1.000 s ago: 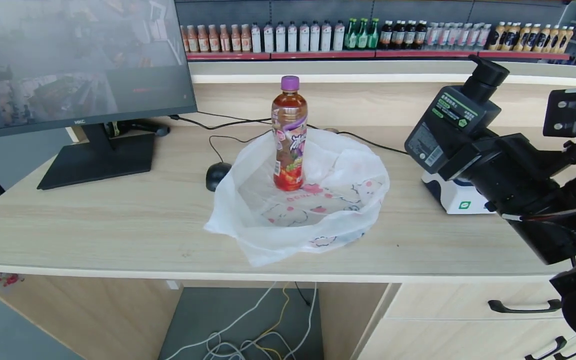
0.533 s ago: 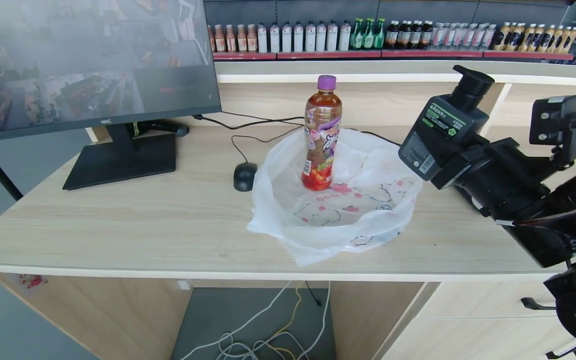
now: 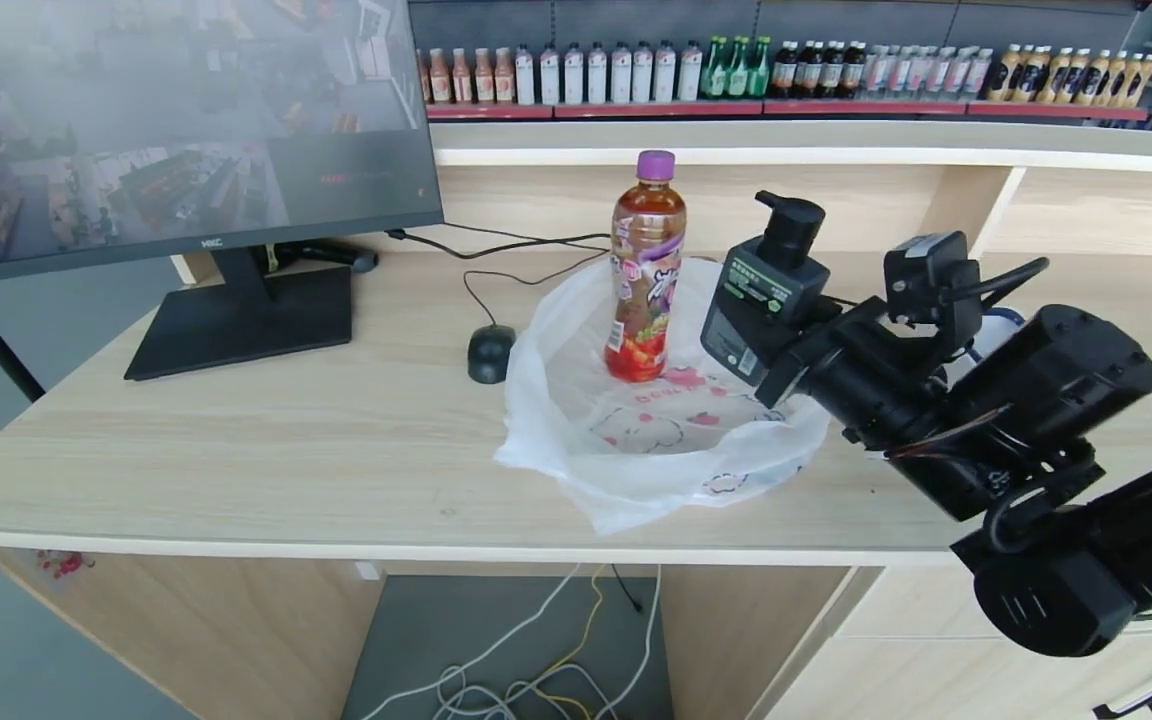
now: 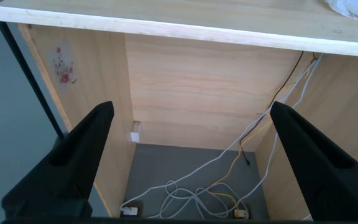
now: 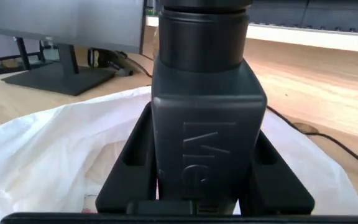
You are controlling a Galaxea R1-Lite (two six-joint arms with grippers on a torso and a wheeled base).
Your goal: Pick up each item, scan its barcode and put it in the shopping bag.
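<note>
A dark grey pump bottle (image 3: 761, 300) is held tilted in my right gripper (image 3: 788, 348), which is shut on its body, just above the right rim of the white shopping bag (image 3: 636, 440). In the right wrist view the pump bottle (image 5: 204, 124) sits between the black fingers (image 5: 132, 165), with the bag (image 5: 55, 149) spread below. A tea bottle (image 3: 644, 270) with a purple cap stands upright inside the bag. My left gripper (image 4: 191, 155) hangs open below the counter edge, with nothing between its fingers.
A monitor (image 3: 176, 110) on a black stand fills the counter's back left, with a black mouse (image 3: 489, 352) and cables beside the bag. A white scanner base (image 3: 981, 335) peeks out behind my right arm. Loose cables (image 4: 197, 193) lie under the counter.
The head camera shifted at first. Since then my right arm has carried the pump bottle left and down, from right of the bag to its right rim.
</note>
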